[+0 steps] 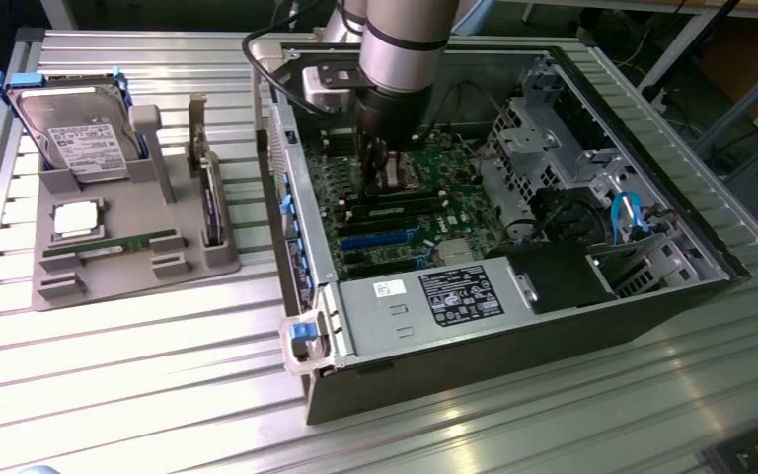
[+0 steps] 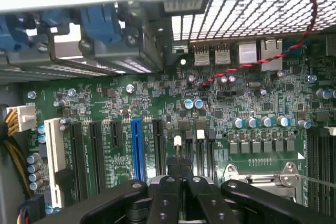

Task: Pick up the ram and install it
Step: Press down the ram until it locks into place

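Note:
A green ram stick stands on its long edge in a slot of the grey holder on the exterior view's left. My gripper is down inside the open computer case, just above the green motherboard. In the wrist view my gripper has its black fingers pressed together, shut. I cannot tell whether anything thin is pinched between them. They hover over the motherboard beside the metal CPU socket, with dark memory slots off to one side.
The holder also carries a silver hard drive and a square silver CPU chip. Inside the case are a power supply, drive cages, blue cables, expansion slots and a red-black wire. Slatted table surrounds everything.

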Robot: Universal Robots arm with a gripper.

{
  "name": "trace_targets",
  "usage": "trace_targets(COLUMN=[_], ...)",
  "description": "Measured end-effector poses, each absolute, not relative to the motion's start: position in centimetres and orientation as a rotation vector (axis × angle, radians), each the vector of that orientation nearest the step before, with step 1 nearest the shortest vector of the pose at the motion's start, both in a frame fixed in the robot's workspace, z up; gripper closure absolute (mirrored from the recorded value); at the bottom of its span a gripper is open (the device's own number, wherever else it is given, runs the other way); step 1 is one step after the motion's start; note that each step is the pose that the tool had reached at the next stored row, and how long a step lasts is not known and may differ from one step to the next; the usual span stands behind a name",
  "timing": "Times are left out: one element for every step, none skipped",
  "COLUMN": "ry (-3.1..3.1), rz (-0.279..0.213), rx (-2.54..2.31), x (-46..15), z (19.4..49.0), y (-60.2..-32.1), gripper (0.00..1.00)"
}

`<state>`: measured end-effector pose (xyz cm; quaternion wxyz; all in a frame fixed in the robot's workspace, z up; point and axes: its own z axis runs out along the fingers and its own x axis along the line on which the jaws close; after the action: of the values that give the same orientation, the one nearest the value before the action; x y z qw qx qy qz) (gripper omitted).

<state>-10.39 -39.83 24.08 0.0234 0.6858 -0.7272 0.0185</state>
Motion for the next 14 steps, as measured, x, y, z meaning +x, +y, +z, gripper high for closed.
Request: trace_targets(ry=[-2.251, -2.251, -2.251, -2.250, -2.250, -2.250, -2.249, -2.248, -2.246, -2.244, -2.242, -2.241, -2.240, -2.238], rz=[0.057, 0.057, 0.057, 0.057, 0.057, 0.056, 0.055, 0.054, 0.053, 0.052, 0.051, 0.050, 0.049, 0.048], rx=[2.123, 2.123, 2.123, 2.123, 2.123, 2.123, 2.123, 2.124, 2.124, 2.125, 2.126, 2.127, 2.127, 2.127], x=[-10.1, -9.9, -9.8, -9.6, -9.5, -9.3, -9.1, -9.0, -8.8, -8.6, -8.4, -8.2, -8.1, -7.9], z=[24.1, 24.1, 24.1, 24.2, 24.2, 24.4, 24.6, 24.9, 25.2, 25.7, 26.2, 26.5, 26.7, 27.1], y=[-39.8, -39.8, -39.8, -39.8, -39.8, -39.8, -39.8, -39.8, -39.8, -39.8, -39.8, -39.8, -39.8, -39.8], gripper=[0.87, 0.87, 0.87, 0.87, 0.87, 0.87, 0.87, 0.87, 0.87, 0.87, 0.87, 0.87, 0.87, 0.87])
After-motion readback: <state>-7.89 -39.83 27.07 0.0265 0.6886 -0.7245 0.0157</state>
